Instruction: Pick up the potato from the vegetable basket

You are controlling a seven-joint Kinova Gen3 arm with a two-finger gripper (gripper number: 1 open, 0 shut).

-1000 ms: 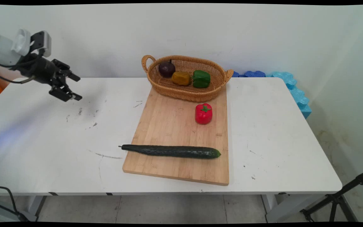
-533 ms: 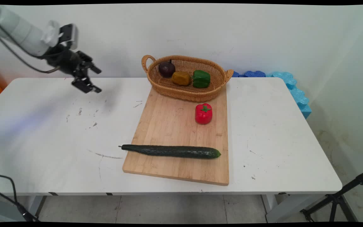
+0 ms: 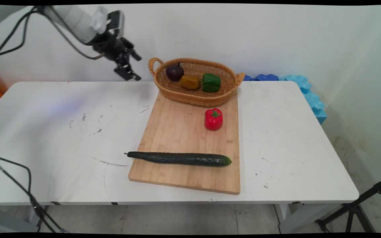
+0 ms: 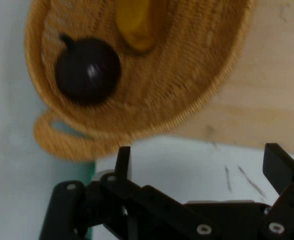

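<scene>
I had the gripper [image 3: 133,68] [image 4: 199,162] raised above the table's [image 3: 45,138] far edge, just left of the wicker basket [image 3: 195,96] [image 4: 206,90], its fingers spread wide with nothing between them. From the hand camera I saw the basket's near handle just ahead of the fingertips. Inside the basket lay a dark purple onion-like vegetable [image 3: 175,72] [image 4: 88,71] at the left end, a yellow pepper [image 3: 190,82] [image 4: 135,25] in the middle and a green pepper [image 3: 211,82] to its right. The basket sat on the far end of a wooden cutting board [image 3: 177,132] [image 4: 266,95]. A red pepper [image 3: 213,119] stood on the board just in front of the basket, and a long cucumber [image 3: 180,159] lay across the board's near end, well apart from the basket.
</scene>
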